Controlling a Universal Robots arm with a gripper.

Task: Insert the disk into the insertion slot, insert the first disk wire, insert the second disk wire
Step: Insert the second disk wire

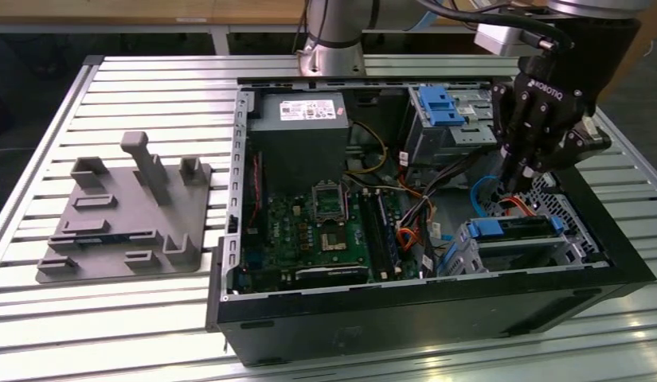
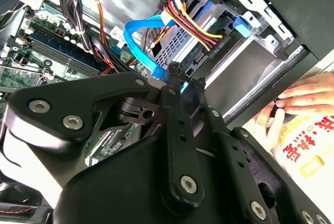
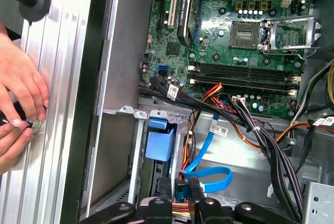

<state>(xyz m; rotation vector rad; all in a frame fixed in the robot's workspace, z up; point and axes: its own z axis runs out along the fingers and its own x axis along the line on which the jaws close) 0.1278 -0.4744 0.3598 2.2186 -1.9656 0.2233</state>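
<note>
Gripper (image 1: pixel 516 181) inside open computer case (image 1: pixel 413 318), fingers pinched on blue cable connector (image 2: pixel 162 78) beside the disk (image 1: pixel 514 229) seated in the insertion slot (image 1: pixel 567 243).

The light is bright and comes from above. In the exterior view the ribbed worktop (image 1: pixel 147 95) shines almost white, with strong glare on the strip in front of the computer case (image 1: pixel 413 318), whose front wall stays nearly black. Inside the case, below the jaws, the shadows are deep around the disk (image 1: pixel 514 229). In the second wrist view the black gripper (image 2: pixel 177 75) is very close to the lens and soft, while the blue cable (image 2: pixel 138 41) just beyond it is sharp. The paper beside a person's hand (image 2: pixel 305 96) is overexposed. In the first wrist view the motherboard (image 3: pixel 235 36) is clear and evenly lit
</note>
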